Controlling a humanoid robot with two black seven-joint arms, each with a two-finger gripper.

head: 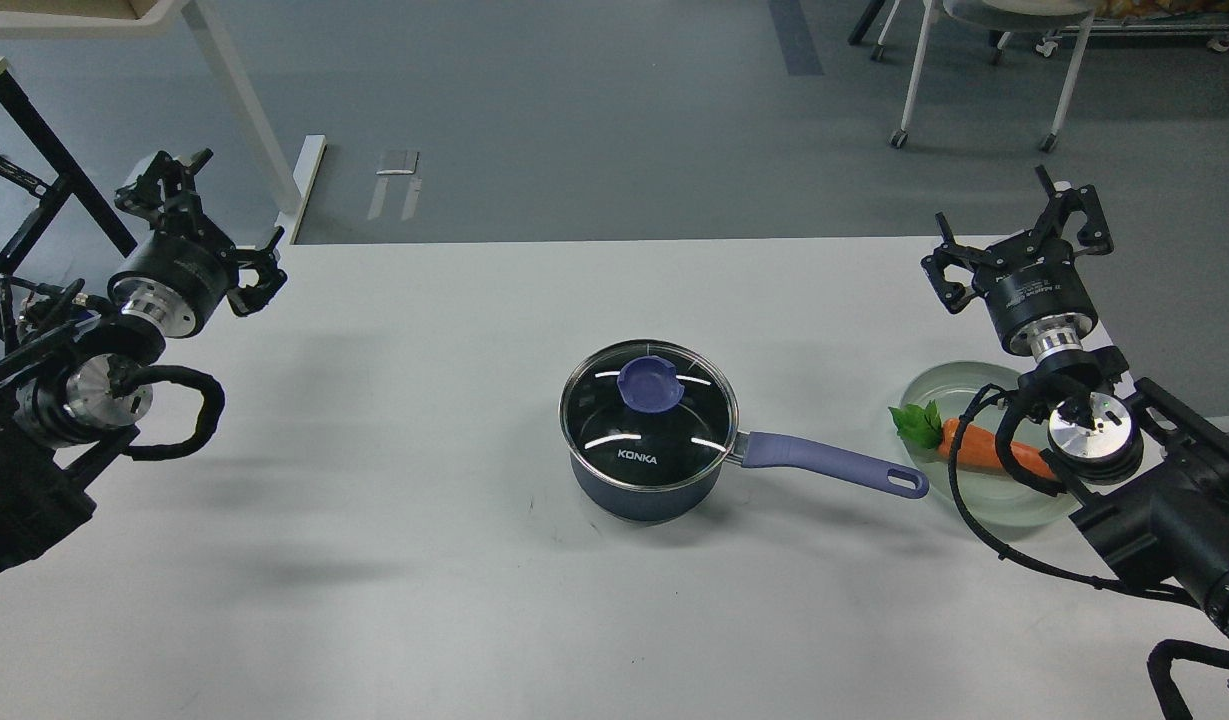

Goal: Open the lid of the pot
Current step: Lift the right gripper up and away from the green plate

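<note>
A small dark navy pot (642,492) stands at the table's middle. Its long lavender-blue handle (834,466) points right. The clear glass lid (649,418) with a steel rim and white "KONKA" lettering sits flat on the pot, its blue-purple knob (651,385) on top. My left gripper (209,218) hovers over the far left table edge, far from the pot, open and empty. Over the far right of the table my right gripper (1014,238) is also open and empty, well apart from the handle's end.
A pale green plate (949,385) with a carrot (986,450) and its green leaves lies just right of the handle's end, under my right arm. Beyond the white table (424,600) are a chair and desk legs on grey floor.
</note>
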